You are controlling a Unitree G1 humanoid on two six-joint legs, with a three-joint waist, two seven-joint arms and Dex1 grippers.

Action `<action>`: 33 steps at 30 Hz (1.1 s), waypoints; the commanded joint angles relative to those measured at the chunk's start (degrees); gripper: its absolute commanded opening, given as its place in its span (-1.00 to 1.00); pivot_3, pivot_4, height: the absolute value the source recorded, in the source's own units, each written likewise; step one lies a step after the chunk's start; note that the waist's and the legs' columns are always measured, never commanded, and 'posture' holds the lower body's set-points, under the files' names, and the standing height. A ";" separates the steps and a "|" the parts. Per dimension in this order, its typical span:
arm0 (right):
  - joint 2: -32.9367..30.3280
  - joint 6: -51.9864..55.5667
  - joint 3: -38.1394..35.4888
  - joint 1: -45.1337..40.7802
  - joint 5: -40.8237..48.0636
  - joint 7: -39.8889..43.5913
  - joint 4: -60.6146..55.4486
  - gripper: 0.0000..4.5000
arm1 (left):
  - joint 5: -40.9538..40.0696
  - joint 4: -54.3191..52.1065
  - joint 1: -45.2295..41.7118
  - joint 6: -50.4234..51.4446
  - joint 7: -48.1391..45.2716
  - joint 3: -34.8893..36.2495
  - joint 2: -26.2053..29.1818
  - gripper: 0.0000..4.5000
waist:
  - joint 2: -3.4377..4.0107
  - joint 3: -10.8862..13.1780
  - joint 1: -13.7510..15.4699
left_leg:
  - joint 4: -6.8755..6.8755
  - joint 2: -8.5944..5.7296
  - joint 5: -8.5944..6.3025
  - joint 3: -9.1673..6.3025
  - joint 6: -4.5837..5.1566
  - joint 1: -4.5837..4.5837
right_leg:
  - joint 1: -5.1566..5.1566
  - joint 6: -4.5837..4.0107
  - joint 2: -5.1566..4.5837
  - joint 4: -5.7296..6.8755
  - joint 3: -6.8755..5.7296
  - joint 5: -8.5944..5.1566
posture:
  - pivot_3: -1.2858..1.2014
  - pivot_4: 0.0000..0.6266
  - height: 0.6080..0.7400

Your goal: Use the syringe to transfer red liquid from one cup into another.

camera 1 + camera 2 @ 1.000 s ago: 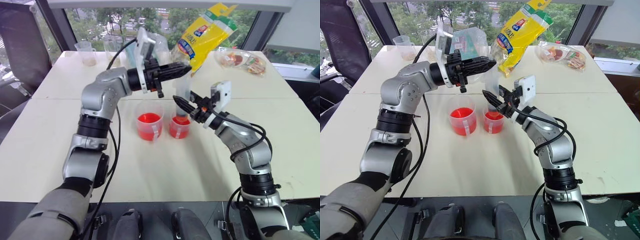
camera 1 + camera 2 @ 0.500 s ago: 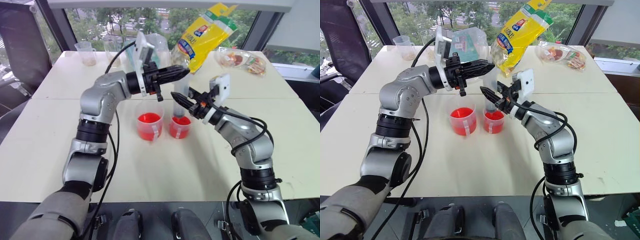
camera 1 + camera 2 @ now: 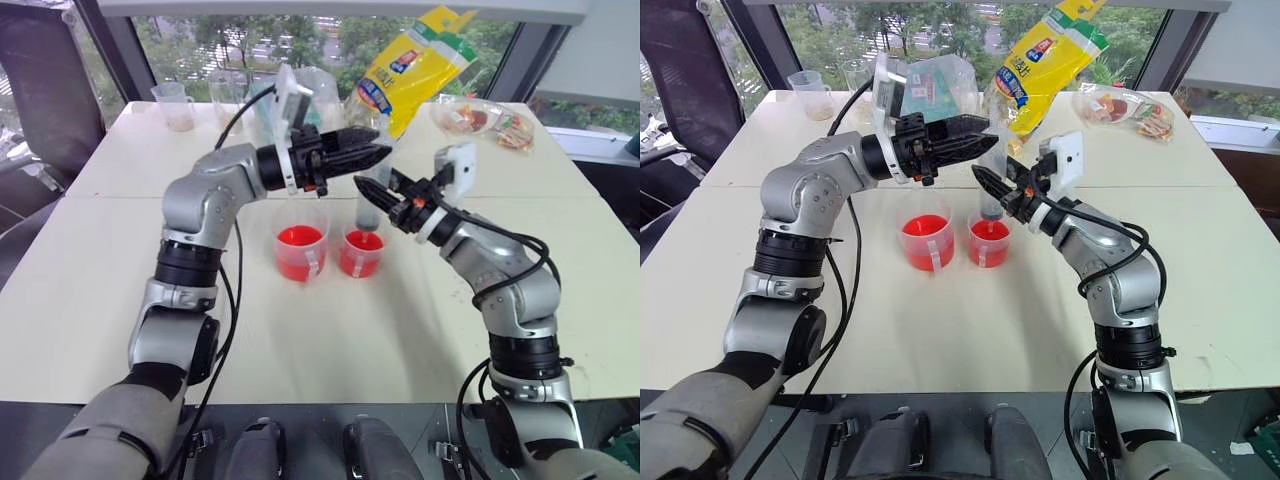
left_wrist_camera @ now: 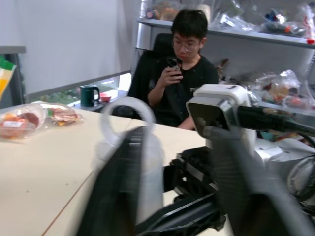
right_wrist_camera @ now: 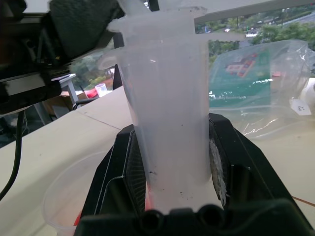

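Clamping the large clear plastic syringe (image 3: 368,200) by its thick barrel, the right gripper (image 3: 378,195) reaches in from the right on a bent arm, its black fingers pointing left and slightly upward; the right wrist view shows both pads pressed flat against the barrel. The syringe stands upright with its lower end inside the smaller clear plastic cup (image 3: 361,253), which holds bright orange-red liquid (image 3: 362,241). Just beside it on the left stands the wider clear plastic tumbler (image 3: 300,252), also holding red liquid. The left gripper (image 3: 375,150) stretches level from the left, above the tumbler, with its fingertips at the top of the syringe. Its fingers stand parted by the plunger's ring, gripping nothing. Both cups rest on the cream table (image 3: 330,340).
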 commanded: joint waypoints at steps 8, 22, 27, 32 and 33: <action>0.29 -2.38 0.01 -1.30 1.73 1.13 -4.03 -0.40 | -2.40 -6.74 0.53 3.27 1.53 4.39 9.47 0.99 | 0.00 0.00 -0.14 | -0.01 0.02 0.00 -0.01 0.00 0.00 | -0.02 0.00 0.00 0.01 0.01 0.00 | 0.03 -0.52 1.00; -10.05 26.78 -10.24 -25.12 6.56 -10.27 10.14 -0.40 | -7.06 -22.30 17.37 7.41 6.61 8.67 17.37 0.99 | 0.02 0.01 0.12 | -0.01 0.01 -0.01 -0.03 0.01 0.01 | 0.02 -0.01 -0.11 0.00 -0.02 0.00 | 0.03 -0.52 1.00; -18.56 43.63 -1.75 -31.02 3.01 -7.97 23.28 -0.40 | -9.65 -25.69 21.57 9.54 9.84 9.80 17.03 0.99 | 0.02 0.01 0.23 | -0.06 0.01 -0.03 -0.01 0.05 -0.01 | 0.01 -0.02 -0.13 -0.08 0.00 0.00 | 0.03 -0.52 1.00; -23.06 48.07 8.48 -30.87 -0.03 -2.37 30.72 -0.40 | -11.97 -27.97 23.26 10.49 12.10 10.53 17.15 0.99 | 0.03 0.02 -0.18 | -0.08 0.00 -0.05 0.03 0.08 -0.07 | -0.06 -0.01 -0.10 -0.15 0.04 0.00 | 0.03 -0.52 1.00; -23.43 47.85 10.12 -30.81 -0.86 -1.41 32.26 -0.40 | -12.29 -28.40 23.56 10.61 12.51 10.56 17.24 0.99 | 0.03 0.02 -0.20 | -0.08 0.00 -0.05 0.04 0.08 -0.08 | -0.07 -0.01 -0.09 -0.15 0.05 0.00 | 0.03 -0.52 1.00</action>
